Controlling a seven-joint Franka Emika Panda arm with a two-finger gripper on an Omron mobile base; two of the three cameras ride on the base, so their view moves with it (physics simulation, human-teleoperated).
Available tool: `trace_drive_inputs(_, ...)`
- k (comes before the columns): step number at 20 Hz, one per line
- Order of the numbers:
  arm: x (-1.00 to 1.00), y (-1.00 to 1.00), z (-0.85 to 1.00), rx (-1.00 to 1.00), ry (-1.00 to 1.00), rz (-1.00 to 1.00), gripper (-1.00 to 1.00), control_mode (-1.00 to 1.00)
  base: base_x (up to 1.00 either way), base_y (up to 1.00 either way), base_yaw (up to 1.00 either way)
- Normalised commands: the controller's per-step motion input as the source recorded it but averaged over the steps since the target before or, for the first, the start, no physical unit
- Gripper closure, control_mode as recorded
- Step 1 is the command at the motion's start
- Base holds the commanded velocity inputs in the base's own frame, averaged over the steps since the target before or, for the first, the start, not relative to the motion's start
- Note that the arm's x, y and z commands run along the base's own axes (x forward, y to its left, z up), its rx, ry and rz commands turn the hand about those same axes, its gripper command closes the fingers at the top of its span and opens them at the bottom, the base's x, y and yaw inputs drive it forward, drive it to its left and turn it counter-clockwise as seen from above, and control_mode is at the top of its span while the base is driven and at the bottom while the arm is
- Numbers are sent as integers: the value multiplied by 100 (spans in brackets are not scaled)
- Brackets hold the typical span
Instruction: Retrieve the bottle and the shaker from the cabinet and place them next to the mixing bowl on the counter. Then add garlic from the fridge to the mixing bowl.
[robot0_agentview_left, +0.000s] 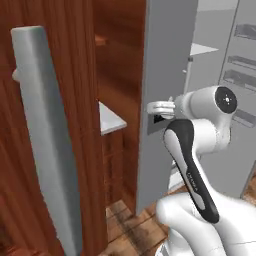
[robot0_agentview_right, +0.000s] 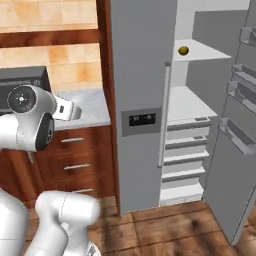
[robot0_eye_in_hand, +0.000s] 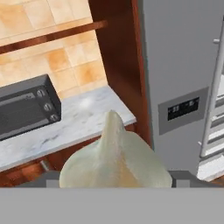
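One tall grey fridge (robot0_agentview_right: 142, 100) stands ahead and to the right of the gripper (robot0_eye_in_hand: 114, 183), one door closed with a long pale handle (robot0_agentview_right: 163, 115) and a dark dispenser panel (robot0_agentview_right: 142, 119), the other door (robot0_agentview_right: 235, 150) swung open on white shelves. Its panel markings are too small to read. One pale marbled worktop (robot0_eye_in_hand: 83, 116) on brown wooden drawers (robot0_agentview_right: 75, 155) lies ahead of the gripper and below it. One black toaster oven (robot0_eye_in_hand: 26, 107) with three knobs sits on that worktop, to the gripper's left. One cream-white garlic bulb (robot0_eye_in_hand: 114, 159), pointed tip up, sits between the two dark finger tips (robot0_eye_in_hand: 51, 178), which are spread wide and pressed against its sides. One small yellowish round object (robot0_agentview_right: 183, 50) rests on the upper fridge shelf, well apart.
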Motion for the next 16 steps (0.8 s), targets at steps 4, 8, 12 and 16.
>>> trace_drive_inputs(4,0,0,0,0,0,0,100,100,-32,98,37)
trace_drive_inputs(8,0,0,0,0,0,0,100,100,-26,89,43)
trace_drive_inputs(12,0,0,0,0,0,0,100,100,-22,31,44)
trace_drive_inputs(16,0,0,0,0,0,0,100,100,-7,-8,37)
